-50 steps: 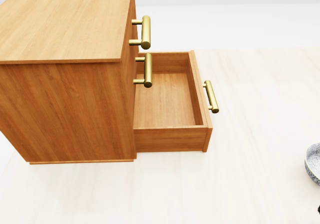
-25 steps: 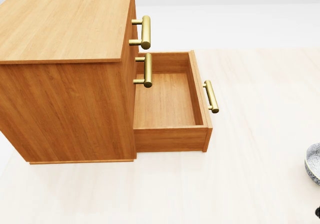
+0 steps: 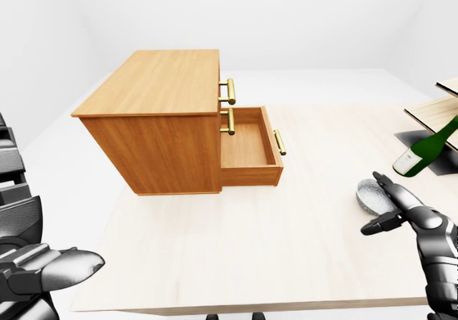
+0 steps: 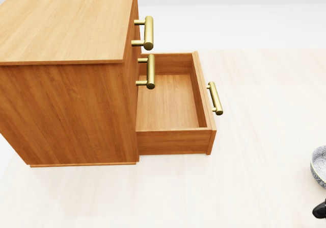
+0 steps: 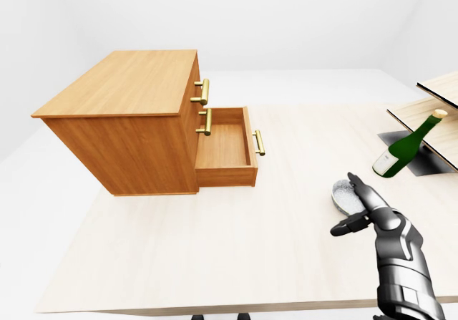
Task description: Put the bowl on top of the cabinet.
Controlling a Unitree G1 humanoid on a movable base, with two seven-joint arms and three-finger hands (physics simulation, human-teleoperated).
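Close up, the head view is filled by the cabinet [image 4: 66,24] and its open bottom drawer [image 4: 170,103], whose inside is bare wood. It catches only a sliver of the bowl [image 4: 320,166] at its right edge, and a black scrap of the right robot hand [image 4: 321,209] in the bottom right corner.

The two eye views take in most of the pale surface [image 5: 215,248]. They show the grey speckled bowl resting on the surface, well apart from the cabinet and low at the right. The right robot hand reaches over the bowl's near rim with its fingers [image 5: 360,189] stretched out flat and spread, gripping nothing. Whether it touches the bowl cannot be told.

Only the eye views show a green bottle [image 5: 402,150], which stands upright beside a wooden rack [image 5: 436,94] cut off by the right edge. The left robot hand [image 3: 54,268] appears only in the left-eye view, low at the left and partly cropped. How far its fingers are closed cannot be made out, and nothing shows in it. The cabinet top is bare wood.
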